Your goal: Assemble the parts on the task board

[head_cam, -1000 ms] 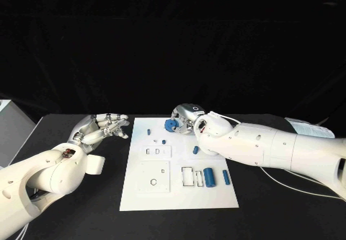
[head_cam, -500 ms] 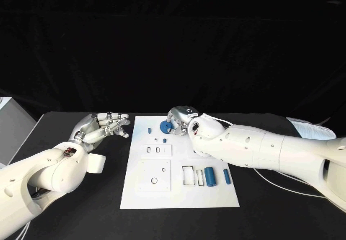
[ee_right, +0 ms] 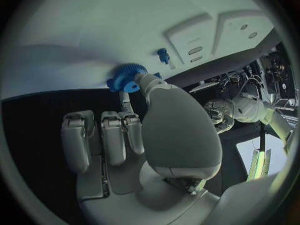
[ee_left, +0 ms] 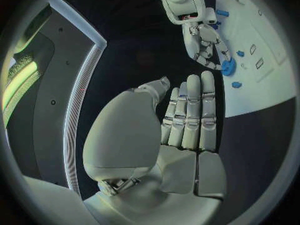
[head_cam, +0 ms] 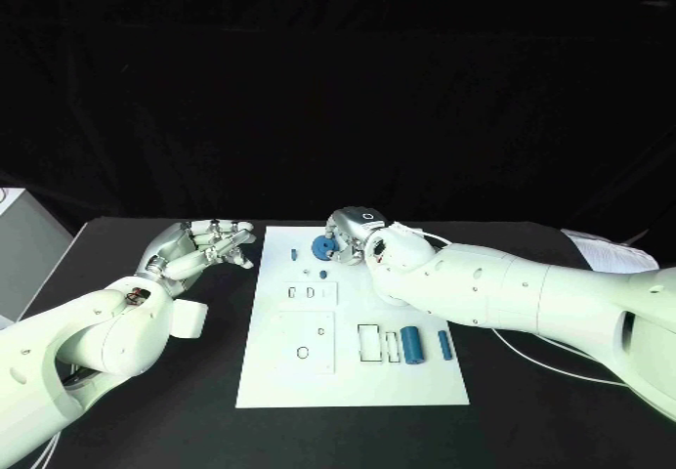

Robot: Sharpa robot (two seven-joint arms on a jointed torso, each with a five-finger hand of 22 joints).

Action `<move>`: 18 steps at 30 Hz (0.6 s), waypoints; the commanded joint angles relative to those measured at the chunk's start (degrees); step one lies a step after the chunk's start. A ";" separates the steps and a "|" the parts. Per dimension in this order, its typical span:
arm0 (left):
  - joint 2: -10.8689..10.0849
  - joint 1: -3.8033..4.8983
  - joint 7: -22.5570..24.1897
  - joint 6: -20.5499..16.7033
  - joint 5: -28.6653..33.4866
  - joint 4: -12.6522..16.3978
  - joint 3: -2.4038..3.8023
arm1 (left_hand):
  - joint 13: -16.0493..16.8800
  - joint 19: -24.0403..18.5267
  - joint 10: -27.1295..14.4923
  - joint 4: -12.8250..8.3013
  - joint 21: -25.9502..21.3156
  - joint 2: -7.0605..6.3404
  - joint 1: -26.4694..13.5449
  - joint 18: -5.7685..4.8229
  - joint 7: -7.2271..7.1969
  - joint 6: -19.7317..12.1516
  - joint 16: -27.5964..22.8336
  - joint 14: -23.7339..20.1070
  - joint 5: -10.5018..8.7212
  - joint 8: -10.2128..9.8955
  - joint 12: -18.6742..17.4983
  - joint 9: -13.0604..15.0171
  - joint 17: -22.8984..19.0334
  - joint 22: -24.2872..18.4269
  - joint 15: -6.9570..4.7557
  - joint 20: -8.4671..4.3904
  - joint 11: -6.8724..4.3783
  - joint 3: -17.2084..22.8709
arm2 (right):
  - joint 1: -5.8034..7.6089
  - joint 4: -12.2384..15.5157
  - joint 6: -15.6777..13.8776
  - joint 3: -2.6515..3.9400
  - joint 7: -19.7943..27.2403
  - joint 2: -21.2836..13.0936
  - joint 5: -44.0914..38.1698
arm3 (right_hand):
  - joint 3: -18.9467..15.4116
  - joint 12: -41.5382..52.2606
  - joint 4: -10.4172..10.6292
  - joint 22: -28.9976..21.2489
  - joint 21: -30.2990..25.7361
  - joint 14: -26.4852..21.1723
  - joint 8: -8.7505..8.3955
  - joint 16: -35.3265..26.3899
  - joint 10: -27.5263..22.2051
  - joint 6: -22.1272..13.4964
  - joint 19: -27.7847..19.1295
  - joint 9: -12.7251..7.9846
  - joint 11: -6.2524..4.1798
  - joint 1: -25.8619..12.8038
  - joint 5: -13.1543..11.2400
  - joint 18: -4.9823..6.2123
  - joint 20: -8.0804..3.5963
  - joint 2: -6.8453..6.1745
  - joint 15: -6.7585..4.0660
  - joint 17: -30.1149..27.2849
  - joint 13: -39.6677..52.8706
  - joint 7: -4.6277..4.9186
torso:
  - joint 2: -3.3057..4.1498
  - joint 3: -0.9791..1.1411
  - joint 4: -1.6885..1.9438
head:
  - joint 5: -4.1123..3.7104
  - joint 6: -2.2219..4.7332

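Observation:
The white task board (head_cam: 353,376) lies in the middle of the black table. My right hand (head_cam: 356,233) hovers over the board's far end and pinches a blue gear (head_cam: 324,247) between thumb and finger; the right wrist view shows the gear (ee_right: 127,78) close to the board (ee_right: 81,40), near a small blue peg (ee_right: 163,55). Two small blue pegs (head_cam: 295,255) (head_cam: 322,275) stand near the far end. A blue cylinder (head_cam: 410,345) and a thinner blue pin (head_cam: 443,344) lie at the board's right side. My left hand (head_cam: 204,249) is empty, left of the board, with its fingers (ee_left: 190,112) partly curled.
A white box (head_cam: 18,249) stands at the table's left edge. White papers (head_cam: 612,252) lie at the right edge, and a cable (head_cam: 564,360) runs under my right arm. Several recesses (head_cam: 306,342) show in the board's near half.
My right hand has carried the blue gear a little to the left over the board's far end. The left hand has stayed put.

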 commanded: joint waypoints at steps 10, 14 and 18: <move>0.08 0.02 0.10 1.07 -0.16 0.08 0.04 | 0.09 -0.38 -0.51 -0.11 0.20 0.11 -0.53 0.63 -0.12 -0.42 0.33 -0.29 -0.38 -0.32 -0.14 0.07 0.08 0.07 0.07 0.08 -0.07 0.32 | -0.11 -0.71 1.38 -0.05 0.74 0.32 0.00 | -0.20 0.12 0.48 13.45 0.23 6.10 -2.16 0.24 6.06 -1.90 5.26 -0.81 0.26 -2.29 -2.89 -0.39 0.22 -2.04 0.23 15.09 15.09 0.82 | 0.08 0.06 -0.14 | 0.13 0.01; 0.10 0.02 0.06 1.07 -0.16 0.03 0.04 | 0.09 -0.38 -0.51 -0.11 0.20 0.11 -0.53 0.63 -0.12 -0.42 0.33 -0.29 -0.38 -0.32 -0.14 0.07 0.08 0.07 0.07 0.08 -0.07 0.32 | -0.10 -0.63 2.94 -0.05 1.82 0.05 1.57 | -3.86 0.12 2.32 13.68 0.40 6.10 -3.53 0.24 6.06 -2.82 5.35 -1.16 0.61 -5.47 -4.03 -0.44 0.66 -2.11 0.62 15.09 15.09 1.14 | 0.01 0.03 -0.08 | 0.08 -0.07; 0.06 0.02 0.05 1.02 -0.13 -0.02 0.04 | 0.10 -0.87 -0.64 0.19 0.72 0.13 -1.39 0.60 0.01 -0.57 0.57 -0.43 -0.43 -0.40 -0.18 0.22 0.20 0.43 0.20 0.19 0.05 0.34 | -0.10 -0.43 4.56 -0.05 3.17 -0.25 3.11 | -11.65 0.12 2.82 13.96 0.62 6.10 -5.21 0.24 6.06 -3.79 5.47 -1.60 1.05 -15.23 -7.45 -0.51 1.07 0.83 1.04 15.09 15.09 1.57 | 0.02 0.07 -0.13 | 0.17 -0.07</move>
